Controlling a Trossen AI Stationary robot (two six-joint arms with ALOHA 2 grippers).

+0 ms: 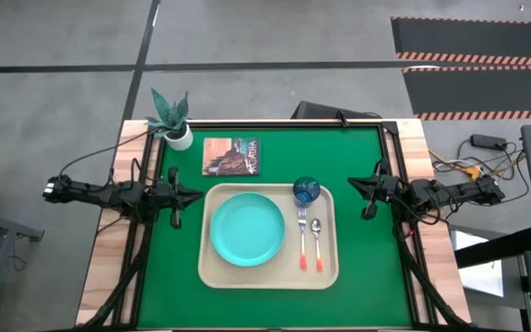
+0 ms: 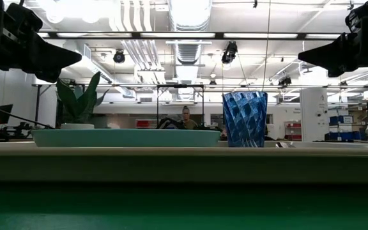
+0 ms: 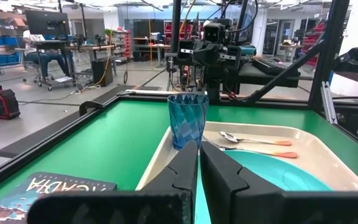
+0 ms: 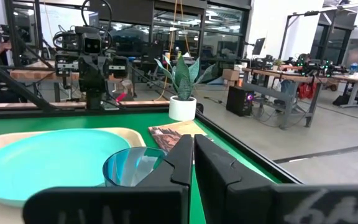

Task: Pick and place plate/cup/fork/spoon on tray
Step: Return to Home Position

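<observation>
The beige tray (image 1: 218,273) lies on the green table. On it rest the turquoise plate (image 1: 247,229) at the left, the dark blue cup (image 1: 306,191) upright at the far right, and the fork (image 1: 302,238) and spoon (image 1: 317,244) side by side at the right, red-orange handles toward the near edge. My left gripper (image 1: 184,195) hovers shut and empty left of the tray. My right gripper (image 1: 363,189) hovers shut and empty right of the tray. The cup also shows in the left wrist view (image 3: 187,121) and in the right wrist view (image 4: 132,166).
A white pot with a green plant (image 1: 172,118) stands at the far left corner. A small brown picture card (image 1: 231,156) lies beyond the tray. Black rails (image 1: 275,124) run along the table's edges.
</observation>
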